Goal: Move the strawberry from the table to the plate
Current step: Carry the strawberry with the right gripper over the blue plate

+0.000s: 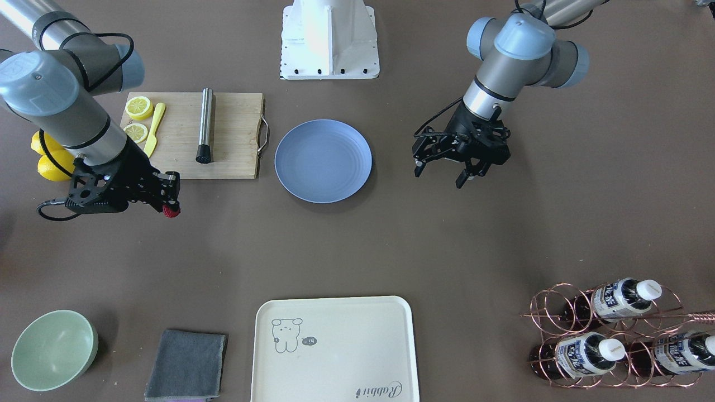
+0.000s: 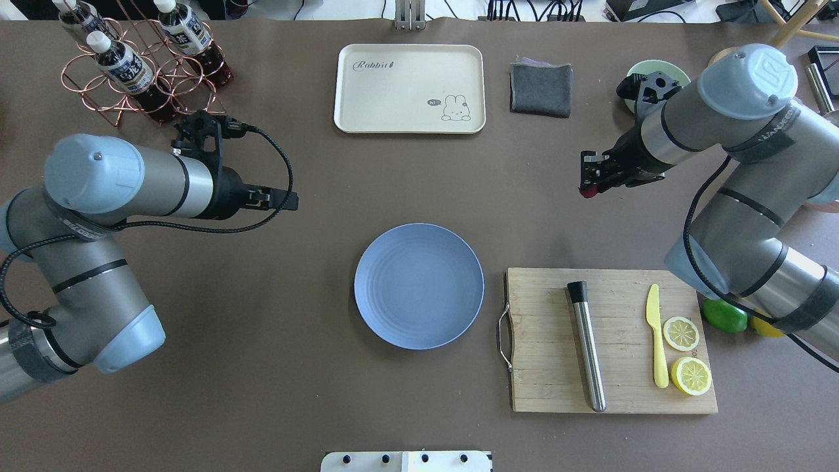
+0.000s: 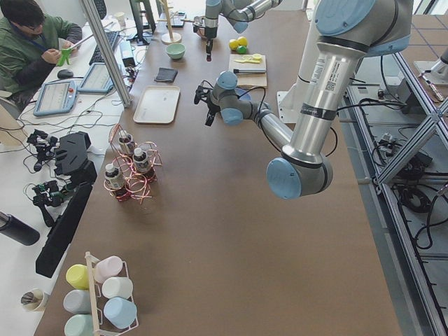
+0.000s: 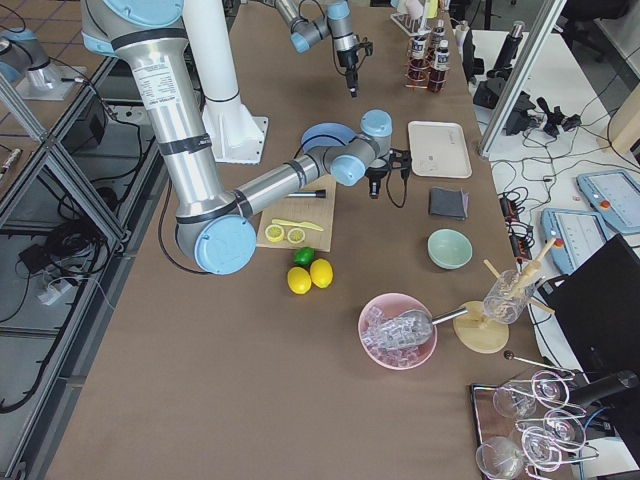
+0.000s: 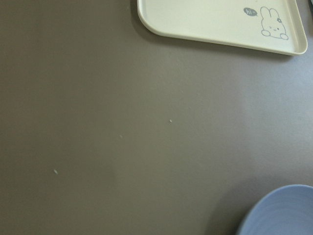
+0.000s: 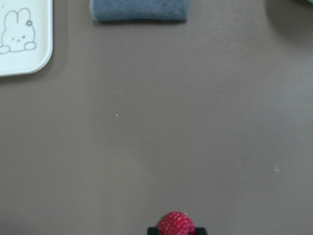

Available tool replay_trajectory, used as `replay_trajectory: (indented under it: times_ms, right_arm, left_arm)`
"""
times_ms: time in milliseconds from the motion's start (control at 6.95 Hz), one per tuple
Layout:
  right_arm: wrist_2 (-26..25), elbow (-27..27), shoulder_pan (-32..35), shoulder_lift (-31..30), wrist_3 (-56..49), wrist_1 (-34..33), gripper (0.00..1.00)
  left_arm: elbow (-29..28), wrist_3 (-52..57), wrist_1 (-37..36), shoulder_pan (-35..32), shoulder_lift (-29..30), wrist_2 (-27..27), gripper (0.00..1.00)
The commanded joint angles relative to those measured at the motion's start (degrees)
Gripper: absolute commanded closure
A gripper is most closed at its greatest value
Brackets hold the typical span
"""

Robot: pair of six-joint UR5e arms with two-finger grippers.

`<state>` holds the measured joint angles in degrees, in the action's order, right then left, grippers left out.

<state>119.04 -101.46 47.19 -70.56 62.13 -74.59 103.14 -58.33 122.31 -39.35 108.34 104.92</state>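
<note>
The small dark red strawberry (image 1: 171, 211) (image 2: 588, 191) (image 6: 175, 224) is held above the brown table (image 1: 447, 245), between the fingertips of my right gripper (image 1: 170, 206) (image 2: 587, 186), which is shut on it. The round light blue plate (image 1: 323, 161) (image 2: 419, 285) lies at the table's middle with nothing on it, well apart from the berry. On the plate's other side my left gripper (image 1: 441, 173) (image 2: 283, 196) hovers open, holding nothing. The left wrist view catches only an edge of the plate (image 5: 286, 210).
A wooden cutting board (image 2: 544, 341) beside the plate carries a steel muddler (image 2: 586, 347), a yellow knife (image 2: 656, 341) and two lemon slices (image 2: 682, 333). At the far side are a cream tray (image 2: 409, 88), grey cloth (image 2: 541, 90), green bowl (image 1: 53, 349) and bottle rack (image 2: 141, 72).
</note>
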Motion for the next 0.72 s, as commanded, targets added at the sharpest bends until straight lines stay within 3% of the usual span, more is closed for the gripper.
replay_trajectory:
  times_ms: [0,431,575]
  right_arm:
    - [-7.7,-3.1,-8.0,6.5,6.6,-9.0,1.00]
    - [-15.7,-2.8,-18.6,13.7,12.0,-13.8,1.00]
    - [-19.3,-2.3,-22.1,14.6,12.1,-14.1,1.00]
  left_arm:
    - [0.6,11.3,0.0,-5.3,-2.9,1.0,0.02]
    - [0.7,11.6,-0.1,-8.9,-5.5,2.2,0.02]
    - [0.4,11.6,-0.1,-11.3,-8.3,9.3,0.02]
